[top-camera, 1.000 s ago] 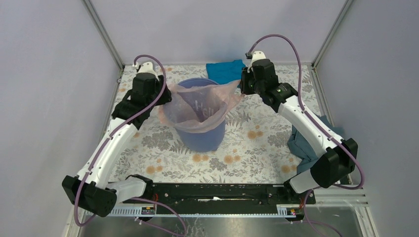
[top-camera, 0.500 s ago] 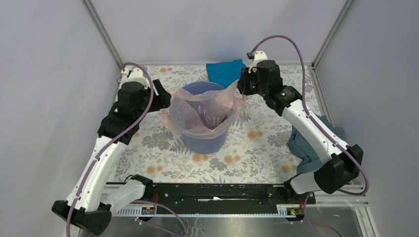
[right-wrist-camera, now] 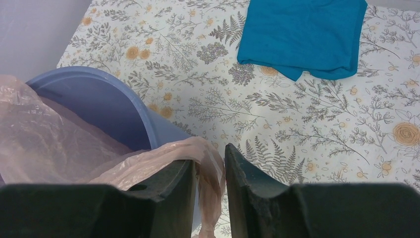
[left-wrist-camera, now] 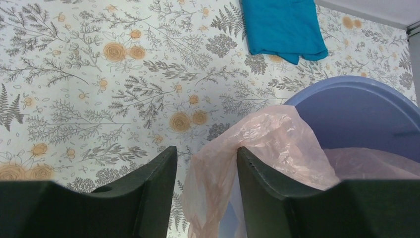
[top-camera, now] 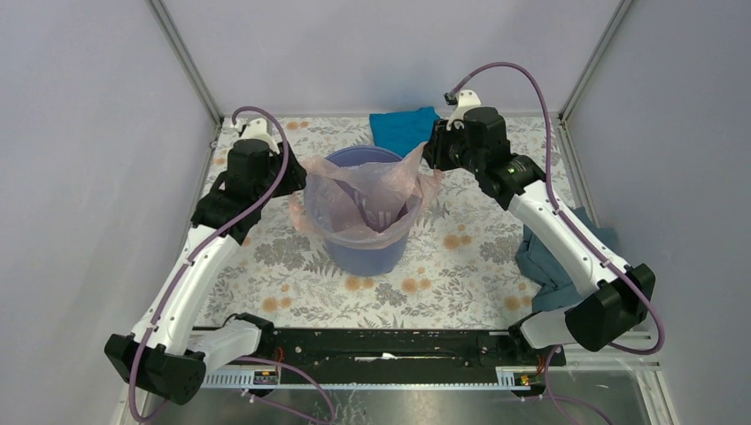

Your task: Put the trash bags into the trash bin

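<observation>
The lavender-blue trash bin point(top-camera: 367, 252) stands upright mid-table. The thin pale-pink trash bag point(top-camera: 363, 190) lines it, its mouth spread over the rim. My left gripper point(top-camera: 297, 177) is at the bin's left rim, open. In the left wrist view point(left-wrist-camera: 207, 153) the bag's edge point(left-wrist-camera: 267, 134) drapes over the right finger and hangs in the wide gap beside the bin point(left-wrist-camera: 356, 109). My right gripper point(top-camera: 429, 158) is at the right rim. In the right wrist view point(right-wrist-camera: 210, 156) its jaws stand a little apart, bag film point(right-wrist-camera: 39, 139) over the left finger and hanging between them, with the bin point(right-wrist-camera: 99, 99) to the left.
A bright blue folded cloth point(top-camera: 403, 126) lies at the back behind the bin and also shows in the left wrist view point(left-wrist-camera: 282, 25) and the right wrist view point(right-wrist-camera: 302, 34). A grey-blue cloth point(top-camera: 545, 257) lies crumpled under the right arm at the right edge. Frame posts stand at the back corners.
The left arm swung outward and came back a little toward the bin's left rim. The right gripper drew slightly back and right, and the bag's right corner stands higher.
</observation>
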Tool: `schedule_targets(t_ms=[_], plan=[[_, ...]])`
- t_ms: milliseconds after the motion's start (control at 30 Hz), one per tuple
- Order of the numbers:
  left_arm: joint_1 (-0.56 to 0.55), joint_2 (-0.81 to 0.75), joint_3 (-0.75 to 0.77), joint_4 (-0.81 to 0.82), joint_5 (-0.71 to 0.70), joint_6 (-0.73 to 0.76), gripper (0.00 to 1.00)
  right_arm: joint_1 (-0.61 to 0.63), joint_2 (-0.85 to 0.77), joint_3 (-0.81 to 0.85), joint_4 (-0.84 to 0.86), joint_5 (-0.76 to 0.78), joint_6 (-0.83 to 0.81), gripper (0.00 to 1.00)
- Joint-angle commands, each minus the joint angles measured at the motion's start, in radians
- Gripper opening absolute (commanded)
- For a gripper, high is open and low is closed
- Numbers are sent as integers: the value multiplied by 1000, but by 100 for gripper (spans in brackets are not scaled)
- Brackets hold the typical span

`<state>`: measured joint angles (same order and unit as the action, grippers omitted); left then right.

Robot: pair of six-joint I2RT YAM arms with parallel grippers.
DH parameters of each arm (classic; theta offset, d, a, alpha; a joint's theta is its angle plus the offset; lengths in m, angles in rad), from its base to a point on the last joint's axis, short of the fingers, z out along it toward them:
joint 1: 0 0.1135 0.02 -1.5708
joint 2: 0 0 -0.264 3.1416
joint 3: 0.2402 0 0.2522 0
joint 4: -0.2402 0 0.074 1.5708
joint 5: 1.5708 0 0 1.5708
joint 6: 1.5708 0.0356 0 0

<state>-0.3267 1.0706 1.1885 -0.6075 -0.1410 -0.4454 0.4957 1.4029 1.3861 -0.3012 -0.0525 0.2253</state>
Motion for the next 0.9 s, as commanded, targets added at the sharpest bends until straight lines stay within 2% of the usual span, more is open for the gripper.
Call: schedule_targets(t_ms=[0, 233, 400, 567, 667, 867], plan=[[12, -5, -3, 129, 10, -17, 49, -3, -19, 4, 43, -12, -9, 34], [20, 32, 12, 156, 20, -11, 52, -3, 36, 21, 62, 35, -30, 34], [30, 66, 2, 195, 19, -17, 37, -6, 79, 34, 84, 72, -28, 34], [45, 109, -44, 236, 29, -42, 31, -14, 142, 27, 94, 99, -14, 32], [53, 134, -79, 240, 59, -54, 25, -20, 165, 2, 103, 67, 4, 31], [57, 110, -224, 288, 135, -108, 22, -20, 161, -8, 119, -18, 33, 31]])
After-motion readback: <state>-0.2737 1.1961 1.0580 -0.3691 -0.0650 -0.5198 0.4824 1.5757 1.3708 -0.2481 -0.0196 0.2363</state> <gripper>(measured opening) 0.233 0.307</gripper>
